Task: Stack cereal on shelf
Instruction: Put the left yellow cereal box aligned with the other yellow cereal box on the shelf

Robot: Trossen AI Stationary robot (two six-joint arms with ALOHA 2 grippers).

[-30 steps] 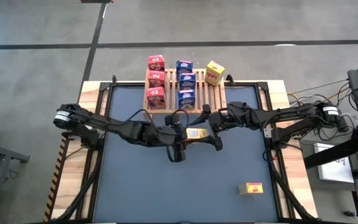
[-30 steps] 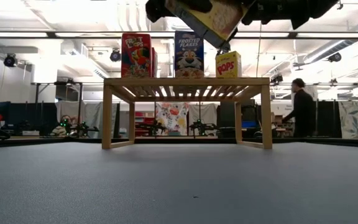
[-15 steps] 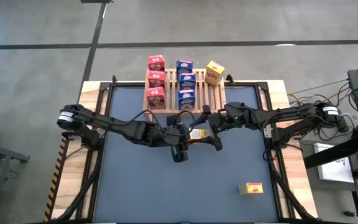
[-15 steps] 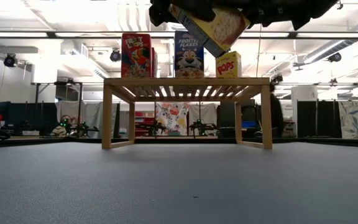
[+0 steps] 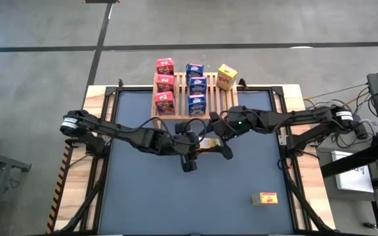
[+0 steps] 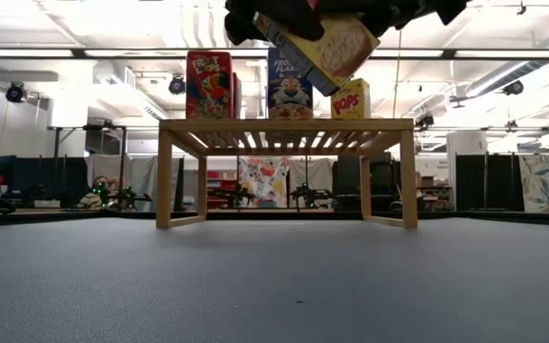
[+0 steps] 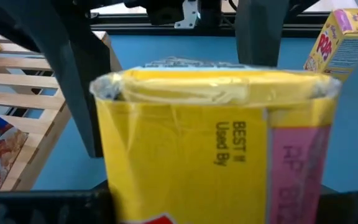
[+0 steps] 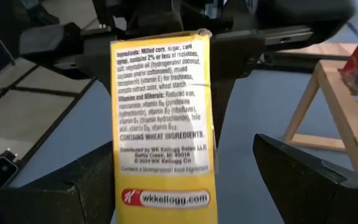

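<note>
Here the yellow box (image 5: 207, 141) hangs tilted between both grippers, just before the shelf (image 5: 209, 105); left gripper (image 5: 190, 142) grasps it, right gripper (image 5: 220, 134) fingers spread around it.

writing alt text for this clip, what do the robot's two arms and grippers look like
Both arms are black, slim and jointed. The left arm has a white band near its base; so does the right arm. The right gripper has broad, flat dark fingers.

"Used By" on held yellow box (image 7: 216, 149), "wkkellogg.com" on its side, "POPS" on shelf box (image 6: 350, 99), "FROSTED FLAKES" on blue box (image 6: 290, 88)
</note>
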